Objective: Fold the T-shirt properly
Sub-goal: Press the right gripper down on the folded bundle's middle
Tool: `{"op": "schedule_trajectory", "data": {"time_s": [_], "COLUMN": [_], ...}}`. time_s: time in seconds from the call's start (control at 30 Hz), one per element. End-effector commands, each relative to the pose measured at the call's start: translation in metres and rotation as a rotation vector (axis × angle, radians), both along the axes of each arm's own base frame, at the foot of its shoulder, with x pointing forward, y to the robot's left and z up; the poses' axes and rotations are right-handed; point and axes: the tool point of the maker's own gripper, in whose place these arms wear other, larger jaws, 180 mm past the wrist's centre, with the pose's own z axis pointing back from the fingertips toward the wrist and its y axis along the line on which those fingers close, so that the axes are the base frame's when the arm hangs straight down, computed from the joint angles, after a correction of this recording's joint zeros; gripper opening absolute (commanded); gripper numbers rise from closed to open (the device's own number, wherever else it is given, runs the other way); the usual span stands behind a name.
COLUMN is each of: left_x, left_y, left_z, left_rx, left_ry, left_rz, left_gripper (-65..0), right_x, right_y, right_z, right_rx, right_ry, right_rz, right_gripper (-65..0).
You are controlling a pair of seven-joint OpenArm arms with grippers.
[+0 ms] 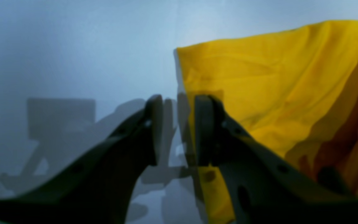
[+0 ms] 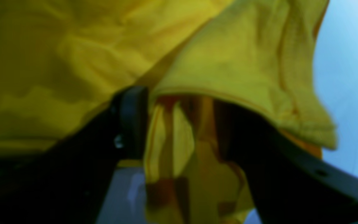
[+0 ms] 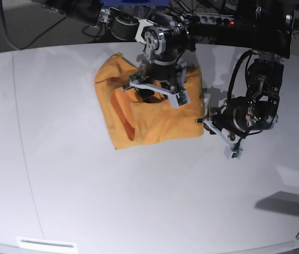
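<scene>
A white counter fills the base view, and the orange-yellow T-shirt lies on it in the upper middle of the frame, gathered into a rough, rumpled rectangle with layers doubled over one another. By the look of it, at least one fold is in and the sleeves are no longer spread out, but the edges are uneven and the bundle is loose, so further folding and squaring up seem left to do. The right tool sits above the shirt's upper middle with its jaws parted; in the right wrist view cloth hangs between the two fingers, and it cannot be told whether they pinch it or merely straddle it. The left tool is at the shirt's right edge, toward the right of the base frame; in the left wrist view its jaws stand narrowly apart beside the cloth's edge, with nothing clearly caught between them. No containers appear in any view.
</scene>
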Motion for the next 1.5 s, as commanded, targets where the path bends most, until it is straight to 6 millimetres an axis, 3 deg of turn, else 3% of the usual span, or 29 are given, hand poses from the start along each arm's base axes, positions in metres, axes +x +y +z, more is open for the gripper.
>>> {"op": "schedule_trajectory", "data": {"time_s": [0.0,0.23,0.33,0.47,0.83,1.13,1.47], "left_x": [0.012,0.015,0.016,0.020,0.032,0.036,0.042], "left_y": [0.004,0.012,0.018,0.018,0.019,0.039,0.043], "left_z": [0.014,0.008,0.001,0.000,0.011,-0.006,-0.011], "left_rx": [0.002,0.009,0.013,0.011,0.008,0.022,0.023], "left_ry": [-0.050,-0.050,-0.035,-0.031,-0.062,-0.022,-0.022], "left_rz": [0.004,0.032,0.052,0.056,0.062,0.124,0.143], "left_gripper": [-47.0,-47.0,-46.9,-46.9,-46.9,-46.9,-46.9], "right_x": [0.006,0.006,0.012,0.018,0.017,0.021,0.019], "right_y": [0.009,0.009,0.007,-0.003,-0.020,-0.035,-0.041], "right_z": [0.016,0.019,0.039,0.051,0.050,0.062,0.066], "right_rx": [0.037,0.046,0.066,0.019,-0.028,-0.088,-0.062], "right_ry": [-0.049,-0.056,-0.126,-0.213,-0.243,-0.327,-0.327], "right_rz": [0.002,0.007,-0.005,-0.027,-0.059,-0.106,-0.121], "right_gripper": [-27.7,-23.6,-23.6,-23.6,-23.8,-23.8,-23.9]}}
